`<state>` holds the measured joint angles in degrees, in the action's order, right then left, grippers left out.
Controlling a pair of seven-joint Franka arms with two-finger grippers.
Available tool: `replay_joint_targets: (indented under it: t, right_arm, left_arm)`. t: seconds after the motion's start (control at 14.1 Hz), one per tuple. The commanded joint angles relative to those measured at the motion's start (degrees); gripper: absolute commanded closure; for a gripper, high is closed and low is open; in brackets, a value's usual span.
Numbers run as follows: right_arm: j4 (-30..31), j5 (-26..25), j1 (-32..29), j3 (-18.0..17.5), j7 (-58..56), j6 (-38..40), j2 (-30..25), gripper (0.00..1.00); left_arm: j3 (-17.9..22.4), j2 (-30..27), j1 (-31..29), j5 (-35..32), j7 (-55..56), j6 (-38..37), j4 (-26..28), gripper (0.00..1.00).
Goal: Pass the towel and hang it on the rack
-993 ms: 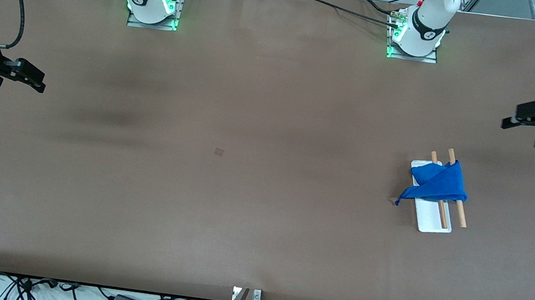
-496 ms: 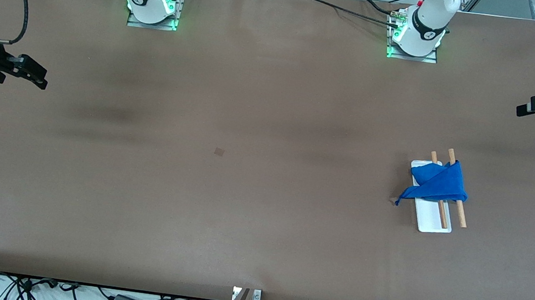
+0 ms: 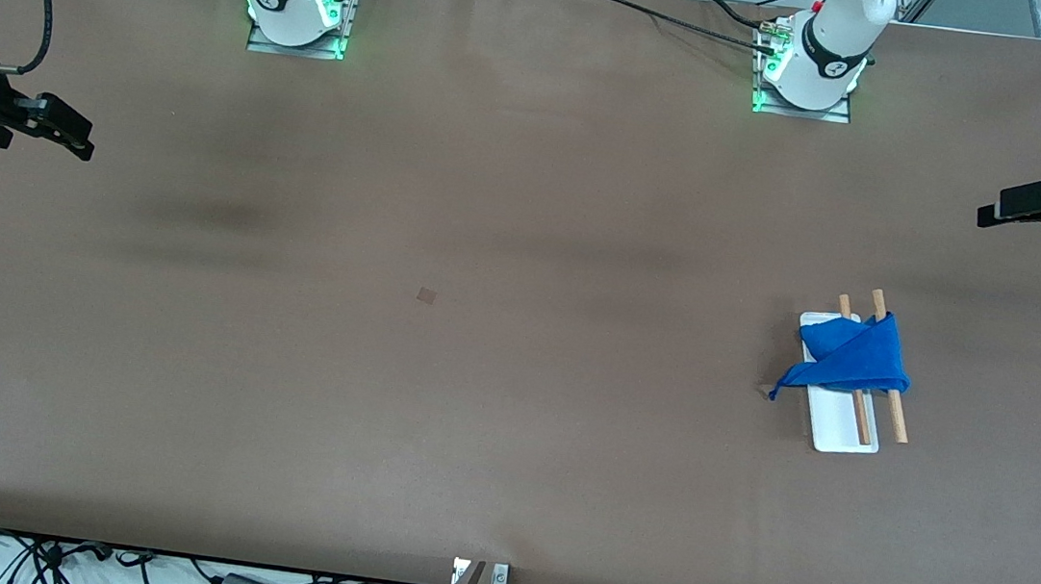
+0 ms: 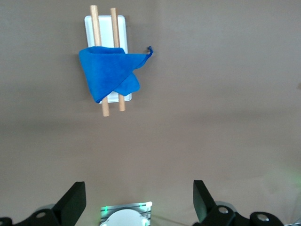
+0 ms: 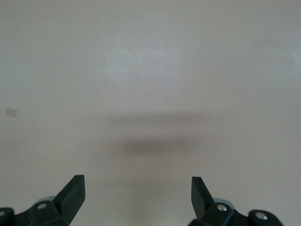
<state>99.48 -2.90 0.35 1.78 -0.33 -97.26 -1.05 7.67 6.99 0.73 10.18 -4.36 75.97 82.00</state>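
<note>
The blue towel (image 3: pixel 850 359) is draped folded over the two wooden rods of the rack (image 3: pixel 840 430), with one corner trailing onto the table toward the right arm's end. The rack stands on the table at the left arm's end. In the left wrist view the towel (image 4: pixel 110 73) and rack (image 4: pixel 104 29) show well away from my left gripper (image 4: pixel 138 200), which is open and empty. In the front view the left gripper (image 3: pixel 993 214) hovers over the table's edge at its own end. My right gripper (image 3: pixel 77 141) is open and empty over the other end, with only bare table in its wrist view (image 5: pixel 136 195).
A small brown mark (image 3: pixel 426 296) lies on the brown table near the middle. The two arm bases (image 3: pixel 299 8) (image 3: pixel 807 71) stand along the edge farthest from the front camera. Cables run off both long edges of the table.
The left gripper has shifted up in the front view, over the table's end edge. The right gripper has shifted slightly the same way. Towel and rack have not moved.
</note>
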Motion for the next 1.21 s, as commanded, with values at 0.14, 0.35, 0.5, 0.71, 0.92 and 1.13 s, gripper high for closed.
replay_joint_targets:
  t: [0.14, 0.35, 0.5, 0.71, 0.92, 1.13]
  right_arm:
    - [-0.25, 0.88, 0.09, 0.25, -0.72, 1.20, -0.53, 0.00]
    - [-0.25, 0.79, 0.18, 0.07, -0.72, 1.37, -0.62, 0.00]
    - [-0.25, 0.79, 0.18, 0.07, -0.72, 1.37, -0.62, 0.00]
    - [-0.25, 0.79, 0.18, 0.07, -0.72, 1.37, -0.62, 0.00]
    - [-0.25, 0.88, 0.18, 0.07, -0.63, 1.38, -0.53, 0.00]
    - [-0.25, 0.88, 0.18, -0.02, -0.63, 1.64, -0.62, 0.00]
  left_arm:
    - [-2.31, -0.75, -0.81, -6.31, 2.94, 7.85, 4.57, 0.00]
    - [-2.39, -2.25, -1.69, -6.31, 7.17, 2.62, 5.02, 0.00]
    - [-2.57, -2.42, -2.05, -6.84, 7.26, 2.51, 4.93, 0.00]
    - [-4.76, -2.69, -2.22, -10.52, 7.43, 3.21, 4.49, 0.00]
    - [-5.73, -2.60, -2.48, -10.18, 7.60, 6.11, 4.58, 0.00]
    - [-6.52, -2.34, -2.84, -10.18, 7.00, 7.70, 4.84, 0.00]
